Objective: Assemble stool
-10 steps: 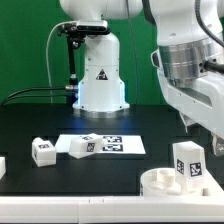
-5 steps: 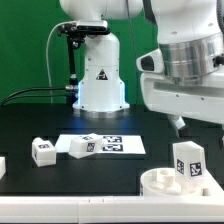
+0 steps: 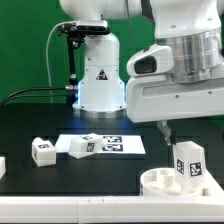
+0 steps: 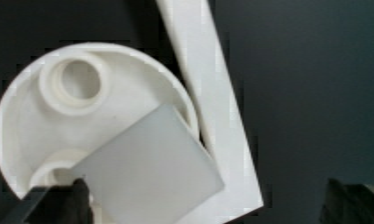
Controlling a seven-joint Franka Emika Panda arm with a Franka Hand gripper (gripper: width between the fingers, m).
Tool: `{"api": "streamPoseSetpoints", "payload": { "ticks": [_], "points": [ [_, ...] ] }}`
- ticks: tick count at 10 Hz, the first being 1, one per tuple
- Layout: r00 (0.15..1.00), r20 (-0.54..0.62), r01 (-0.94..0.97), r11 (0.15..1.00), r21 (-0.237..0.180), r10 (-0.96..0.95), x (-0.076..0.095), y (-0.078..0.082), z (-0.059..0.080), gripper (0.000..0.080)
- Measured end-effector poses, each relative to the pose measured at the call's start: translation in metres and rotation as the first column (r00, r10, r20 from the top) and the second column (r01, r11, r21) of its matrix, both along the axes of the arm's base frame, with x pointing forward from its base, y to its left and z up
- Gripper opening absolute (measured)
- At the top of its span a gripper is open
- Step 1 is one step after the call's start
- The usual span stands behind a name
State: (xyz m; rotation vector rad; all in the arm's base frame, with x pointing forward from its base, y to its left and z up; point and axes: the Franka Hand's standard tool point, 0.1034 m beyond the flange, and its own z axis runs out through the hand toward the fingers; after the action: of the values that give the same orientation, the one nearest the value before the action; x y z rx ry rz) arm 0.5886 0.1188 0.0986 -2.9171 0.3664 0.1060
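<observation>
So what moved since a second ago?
The arm turned the pincer almost on the spot at the exterior view's right. It now hangs close above the leg that stands upright on the seat. It grabbed nothing and let nothing go; in the wrist view it looks open. The seat, that leg, the loose legs and the marker board stayed put.

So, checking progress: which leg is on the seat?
The upright leg at the exterior view's right, standing on the seat; the other legs lie off it at that view's left.
</observation>
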Motion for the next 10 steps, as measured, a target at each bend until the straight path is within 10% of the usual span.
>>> {"api": "streamPoseSetpoints", "payload": {
  "ticks": [6, 10],
  "points": [
    [0.857, 0.08, -0.502, 0.86, -0.092, 0.509, -0.001, -0.013, -0.015, 0.0649],
    [0.917, 0.056, -0.389, 0.917, -0.084, 0.394, -0.001, -0.012, -0.024, 0.0645]
  ]
}}
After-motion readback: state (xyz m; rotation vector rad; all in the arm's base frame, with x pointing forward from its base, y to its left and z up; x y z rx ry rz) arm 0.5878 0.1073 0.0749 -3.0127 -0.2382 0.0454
